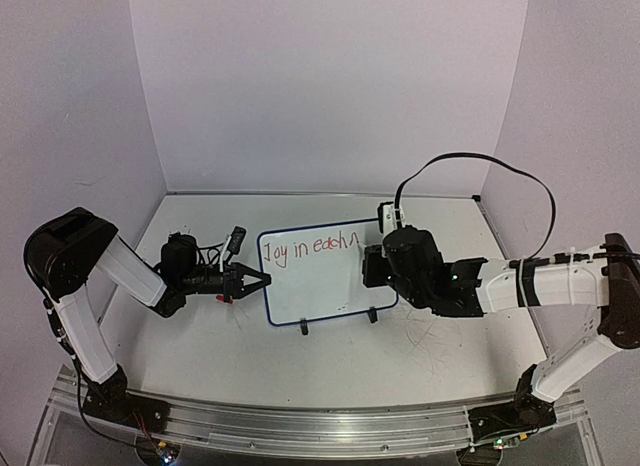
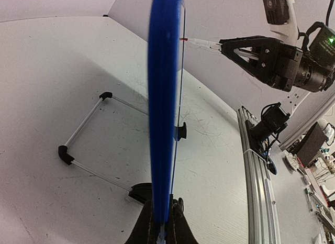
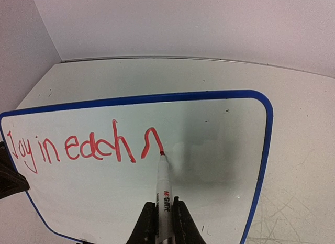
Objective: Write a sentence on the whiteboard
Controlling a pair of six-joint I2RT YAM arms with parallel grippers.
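The whiteboard (image 1: 325,291) stands upright on two black feet at the table's middle. Its blue rim (image 2: 163,97) runs edge-on up the left wrist view, and my left gripper (image 2: 162,220) is shut on that left edge (image 1: 266,279). Red letters of the sentence (image 3: 78,148) read "Joy in each" followed by a single arch-shaped stroke. My right gripper (image 3: 164,223) is shut on a white marker (image 3: 164,189), whose red tip touches the board at the end of that arch. From above, the right gripper (image 1: 368,266) sits at the board's right side.
A wire stand (image 2: 86,142) props the board from behind. The aluminium rail (image 1: 300,426) carrying both arm bases runs along the near table edge. A black cable (image 1: 480,166) loops above the right arm. Walls close the back and both sides.
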